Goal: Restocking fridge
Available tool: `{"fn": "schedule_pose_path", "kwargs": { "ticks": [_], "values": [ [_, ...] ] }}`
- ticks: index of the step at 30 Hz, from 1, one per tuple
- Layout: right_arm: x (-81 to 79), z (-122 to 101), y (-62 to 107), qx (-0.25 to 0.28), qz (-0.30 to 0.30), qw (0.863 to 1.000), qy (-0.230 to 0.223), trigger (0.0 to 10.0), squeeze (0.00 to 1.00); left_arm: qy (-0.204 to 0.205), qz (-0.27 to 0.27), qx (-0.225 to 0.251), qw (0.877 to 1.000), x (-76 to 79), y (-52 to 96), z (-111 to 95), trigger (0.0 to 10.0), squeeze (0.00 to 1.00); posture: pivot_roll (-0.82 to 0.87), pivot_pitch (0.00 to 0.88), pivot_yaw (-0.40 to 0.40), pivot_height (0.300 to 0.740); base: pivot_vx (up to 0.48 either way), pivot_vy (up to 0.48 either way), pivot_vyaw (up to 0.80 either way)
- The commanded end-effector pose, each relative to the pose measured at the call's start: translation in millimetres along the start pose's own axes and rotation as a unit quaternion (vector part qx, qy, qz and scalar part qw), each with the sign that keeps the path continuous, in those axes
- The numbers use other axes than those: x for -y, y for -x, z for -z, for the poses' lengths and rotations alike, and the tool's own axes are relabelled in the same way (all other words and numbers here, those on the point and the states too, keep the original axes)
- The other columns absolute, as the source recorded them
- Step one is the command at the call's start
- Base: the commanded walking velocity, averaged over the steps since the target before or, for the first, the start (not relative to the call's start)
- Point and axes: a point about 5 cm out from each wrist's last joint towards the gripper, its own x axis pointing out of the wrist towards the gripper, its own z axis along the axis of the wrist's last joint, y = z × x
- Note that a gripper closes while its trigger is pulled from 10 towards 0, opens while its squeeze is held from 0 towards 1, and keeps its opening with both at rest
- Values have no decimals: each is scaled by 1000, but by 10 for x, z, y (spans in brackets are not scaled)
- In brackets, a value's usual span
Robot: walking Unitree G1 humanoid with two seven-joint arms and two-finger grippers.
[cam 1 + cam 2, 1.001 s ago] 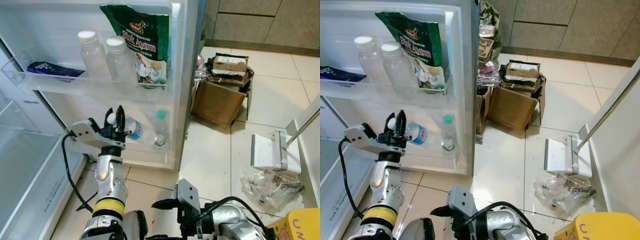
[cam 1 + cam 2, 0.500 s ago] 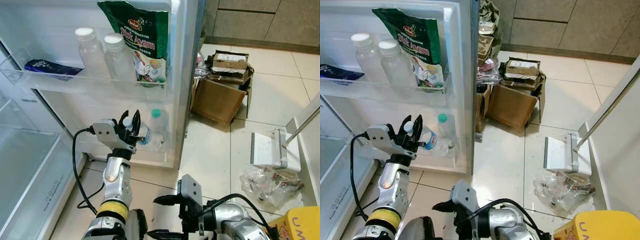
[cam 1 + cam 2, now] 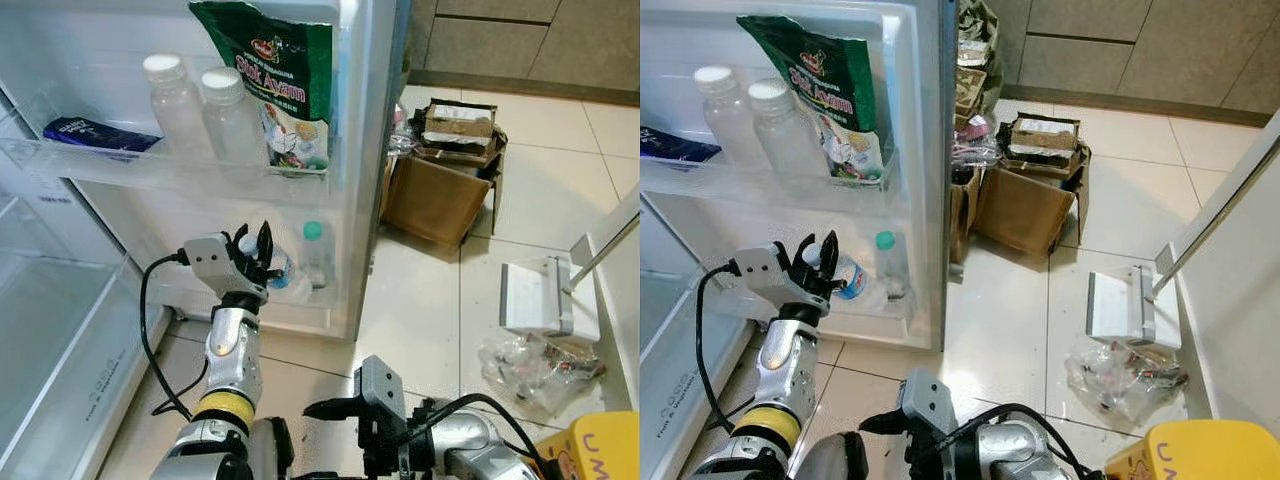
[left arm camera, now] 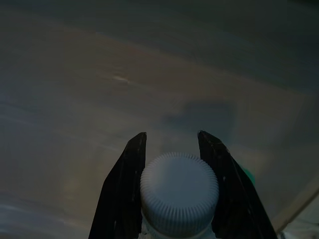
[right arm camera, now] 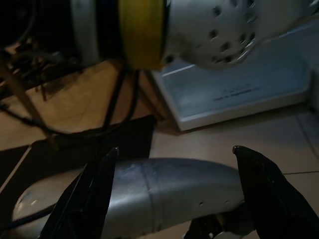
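Left wrist view shows the left tool [image 4: 172,149] clamped around one water bottle [image 4: 178,191] at its white cap. The right tool [image 5: 174,164] hangs spread wide. Upper door shelf [image 3: 150,170] carries two bottles [image 3: 200,115]; the lower carries one green-capped bottle [image 3: 315,258] and the clamped water bottle.

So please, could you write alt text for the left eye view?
The left pincer holds a white-capped water bottle at the lower shelf of the open fridge door, beside a green-capped bottle. Above stand two bottles and a green pouch.
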Motion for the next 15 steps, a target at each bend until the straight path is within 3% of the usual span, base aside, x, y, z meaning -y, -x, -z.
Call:
{"fn": "schedule_pose_path", "kwargs": {
  "ticks": [1, 15],
  "values": [
    [2, 10, -1, 7, 9, 1000, -11, 10000, 0, -15, 3, -17, 1000, -29, 16, 36, 10000, 0, -144, 285, 22, 540, 0, 0, 0],
    [-8, 3, -2, 7, 11, 1000, -13, 10000, 0, -29, 19, -19, 999, 52, -71, 13, 10000, 0, -144, 286, 26, 540, 0, 0, 0]
  ]
}}
